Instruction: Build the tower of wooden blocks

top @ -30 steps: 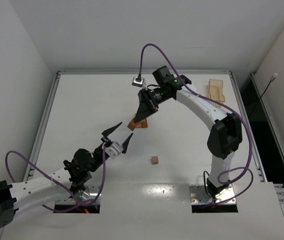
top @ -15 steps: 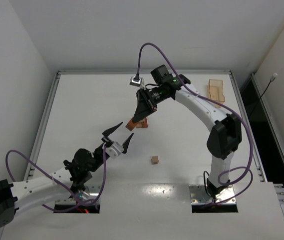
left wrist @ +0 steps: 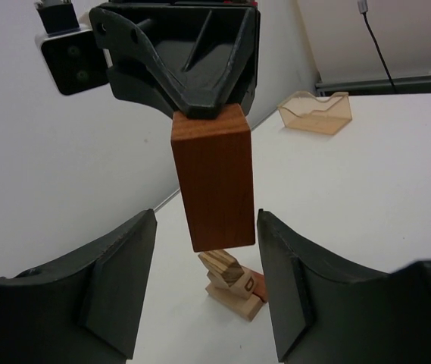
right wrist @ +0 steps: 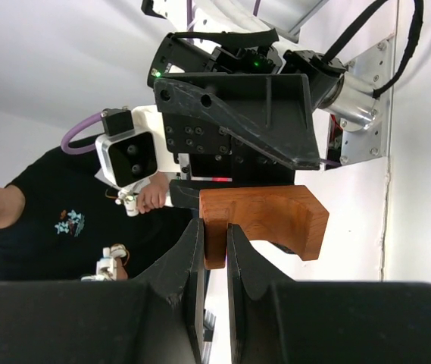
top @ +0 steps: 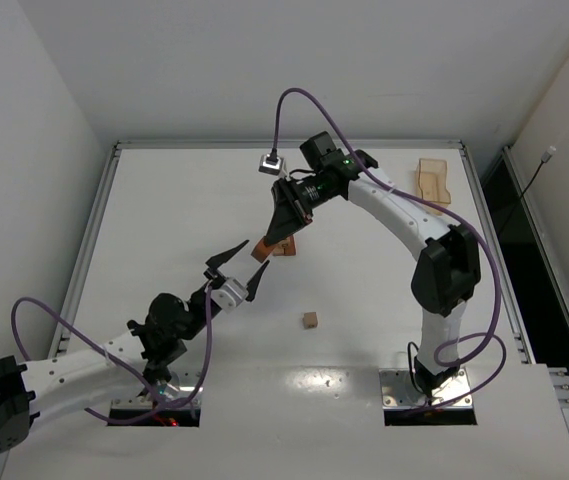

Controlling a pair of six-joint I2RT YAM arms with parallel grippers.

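My right gripper [top: 282, 224] is shut on a reddish-brown notched wood block [right wrist: 264, 220], which it holds by one leg [right wrist: 215, 235]. In the left wrist view that block [left wrist: 215, 176] hangs upright just above the tower [left wrist: 234, 284]. The tower is a short stack of tan pieces on a flat base, with a tilted striped piece on top. From above, the tower [top: 274, 248] sits mid-table under the right gripper. My left gripper [top: 240, 266] is open and empty, pointing at the tower from the near left and touching neither it nor the block. A small wood cube [top: 310, 320] lies alone nearer the arm bases.
A shallow amber tray [top: 432, 180] sits at the far right corner of the table, and it shows in the left wrist view too [left wrist: 315, 112]. A person in a black shirt [right wrist: 41, 220] appears behind the arms in the right wrist view.
The left gripper has crept slightly forward toward the tower and its jaws have narrowed a little. The right gripper has edged slightly left with the block.
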